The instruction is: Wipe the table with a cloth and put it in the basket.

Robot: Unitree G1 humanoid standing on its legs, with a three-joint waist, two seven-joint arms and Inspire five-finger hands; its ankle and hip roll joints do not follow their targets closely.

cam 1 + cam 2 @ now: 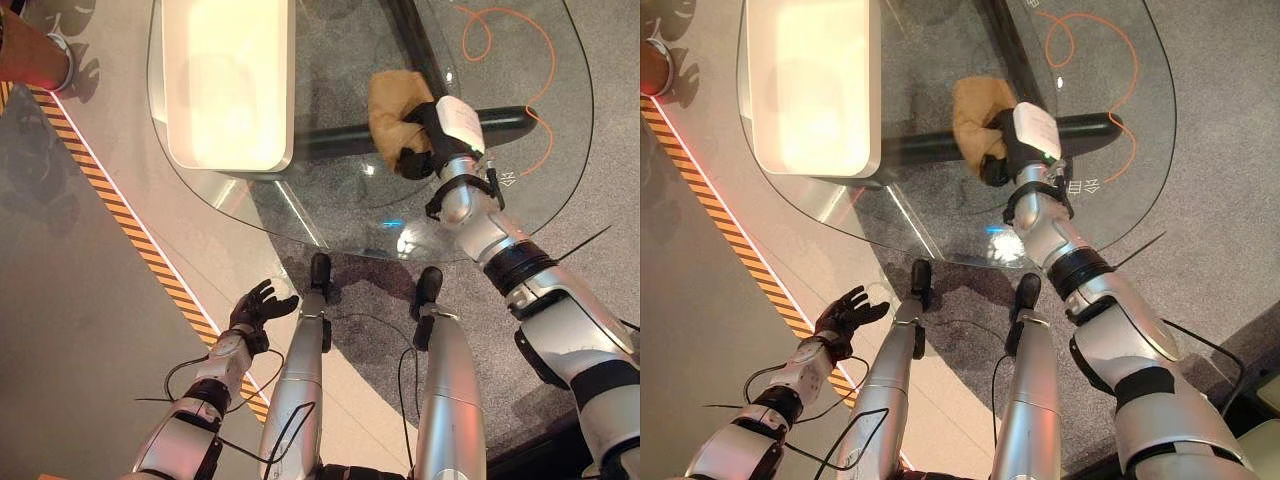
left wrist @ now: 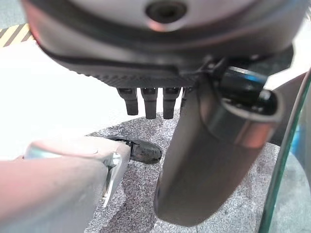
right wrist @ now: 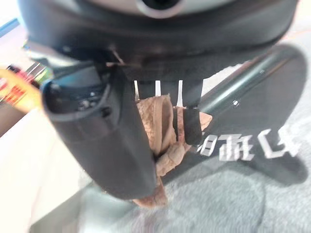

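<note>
Here the right hand gripped the cloth on the table; flat, overlapping strokes would serve best, while the left hand hung open.

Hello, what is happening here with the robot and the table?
The right robot hand is curled round a tan cloth and holds it on the glass table, as for wiping. The left robot hand hangs open beside the table, low, holding nothing. A white basket stands on the table's left part.
</note>
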